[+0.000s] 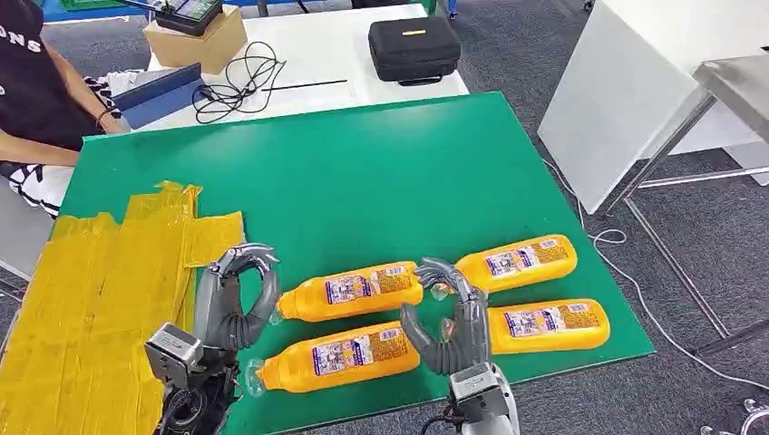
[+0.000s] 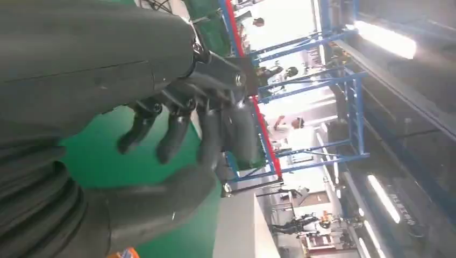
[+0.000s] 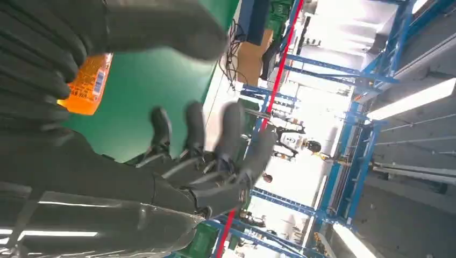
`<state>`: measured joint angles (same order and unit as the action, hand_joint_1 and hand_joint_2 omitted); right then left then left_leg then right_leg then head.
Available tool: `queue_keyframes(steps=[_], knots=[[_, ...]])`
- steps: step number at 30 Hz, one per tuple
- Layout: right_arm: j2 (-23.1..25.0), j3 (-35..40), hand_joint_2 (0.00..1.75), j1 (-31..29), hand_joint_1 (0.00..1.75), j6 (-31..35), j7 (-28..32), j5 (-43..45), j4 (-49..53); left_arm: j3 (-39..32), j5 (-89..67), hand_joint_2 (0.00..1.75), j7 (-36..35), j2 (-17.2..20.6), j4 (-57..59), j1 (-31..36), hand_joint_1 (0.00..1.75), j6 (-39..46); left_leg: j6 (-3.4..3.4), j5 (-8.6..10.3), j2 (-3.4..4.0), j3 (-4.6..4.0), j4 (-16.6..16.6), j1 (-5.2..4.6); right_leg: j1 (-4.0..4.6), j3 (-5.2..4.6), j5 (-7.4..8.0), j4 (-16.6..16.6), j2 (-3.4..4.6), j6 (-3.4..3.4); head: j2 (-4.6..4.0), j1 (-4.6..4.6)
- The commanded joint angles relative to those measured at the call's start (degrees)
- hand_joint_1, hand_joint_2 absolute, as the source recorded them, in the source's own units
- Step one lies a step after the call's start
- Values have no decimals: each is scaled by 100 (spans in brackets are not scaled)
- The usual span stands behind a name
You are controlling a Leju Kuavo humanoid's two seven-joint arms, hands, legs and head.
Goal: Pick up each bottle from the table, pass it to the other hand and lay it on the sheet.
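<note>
Several orange bottles with white labels lie on the green table (image 1: 363, 181) near its front edge: one at the near left (image 1: 340, 356), one above it (image 1: 354, 292), one at the far right (image 1: 517, 261) and one at the near right (image 1: 547, 325). The yellow sheet (image 1: 82, 308) covers the table's left side. My left hand (image 1: 231, 304) is raised between the sheet and the bottles, fingers curled, holding nothing; its fingers (image 2: 172, 134) hang over green. My right hand (image 1: 451, 317) is raised among the bottles, fingers apart and empty. An orange bottle (image 3: 86, 86) lies beyond the right hand's fingers (image 3: 215, 140).
A person (image 1: 36, 91) sits at the table's far left corner. Behind the green table a white table carries a black case (image 1: 414, 47), a cardboard box (image 1: 195, 41), a blue folder (image 1: 159, 91) and black cables (image 1: 236, 82). A white panel (image 1: 635, 82) and metal frame stand at right.
</note>
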<state>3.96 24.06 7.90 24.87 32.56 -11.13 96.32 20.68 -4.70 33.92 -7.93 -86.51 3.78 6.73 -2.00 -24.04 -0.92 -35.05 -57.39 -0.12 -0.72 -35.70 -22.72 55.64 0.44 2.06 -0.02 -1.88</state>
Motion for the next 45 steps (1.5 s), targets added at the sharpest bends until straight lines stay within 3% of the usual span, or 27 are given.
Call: queue_keyframes(steps=[1,8,14,18,21,22,25,28,31,35,37,41,45], knots=[[-341,-527,175,272,0,-500,-505,-87,1043,-131,-29,175,-122,-54,269,89,0,64,5,-8,-1,14,1,0,1,16,-10,-1,-8,-3,0,-2],[-655,-1023,175,157,0,-1611,-781,1464,1359,-203,-71,175,-186,6,228,99,0,35,5,-8,2,17,1,-2,-1,20,-9,-1,-5,-2,0,-2],[-665,-1057,175,156,0,-1639,-796,1526,1356,-202,-83,175,-188,17,215,100,0,33,9,-15,5,27,0,1,2,30,-14,-1,-4,-6,0,-2],[-812,-1169,175,90,0,-1990,-1066,1826,1244,-254,-206,175,-245,65,122,81,0,73,11,-21,12,37,-1,4,6,39,-17,-1,0,-7,0,0],[-1023,-1501,175,91,0,-2101,-1517,956,1230,-391,-261,175,-325,54,86,10,0,69,9,-20,13,37,-1,3,6,39,-15,-3,2,-5,0,0],[-1101,-1723,175,219,0,-2167,-1763,296,1317,-440,-289,175,-362,43,110,-6,0,47,6,-14,10,28,1,2,3,31,-10,-4,1,-2,0,0],[-1169,-2342,175,570,0,-2379,-1941,-418,1540,-503,-330,175,-387,34,212,-28,0,44,5,-14,-4,27,1,-1,1,33,-15,-2,-13,-2,0,0],[-1391,-2798,175,820,0,-2460,-2131,-1670,1644,-609,-353,175,-384,-30,326,-48,0,5,7,-19,-19,35,-2,0,2,47,-25,-2,-28,-3,0,0],[-1555,-2972,175,954,0,-2782,-2300,-2684,1708,-700,-400,175,-385,-116,504,15,0,-131,4,-16,-23,27,2,-7,-5,37,-20,-4,-24,0,0,0],[-2092,-3078,175,1087,0,-3128,-2482,-3262,1778,-755,-307,175,-414,-110,728,185,0,-267,1,-23,-20,30,-1,-11,-6,40,-23,-1,-22,-1,0,0],[-2391,-3392,175,1074,0,-3346,-2416,-3145,1776,-787,-225,175,-413,-82,844,258,0,-328,-3,-21,-21,23,-4,-13,-7,32,-20,0,-23,1,0,2],[-2618,-3801,175,1027,0,-3671,-2272,-3318,1773,-840,-150,175,-407,-73,914,288,0,-341,-1,-27,-7,37,-3,-13,-7,44,-21,-3,-12,-1,0,2],[-3018,-4147,175,1351,0,-3843,-2295,-3893,1971,-938,-46,175,-417,-78,967,267,0,-355,-1,-26,-14,34,-3,-15,-9,41,-22,-2,-19,0,0,0]])
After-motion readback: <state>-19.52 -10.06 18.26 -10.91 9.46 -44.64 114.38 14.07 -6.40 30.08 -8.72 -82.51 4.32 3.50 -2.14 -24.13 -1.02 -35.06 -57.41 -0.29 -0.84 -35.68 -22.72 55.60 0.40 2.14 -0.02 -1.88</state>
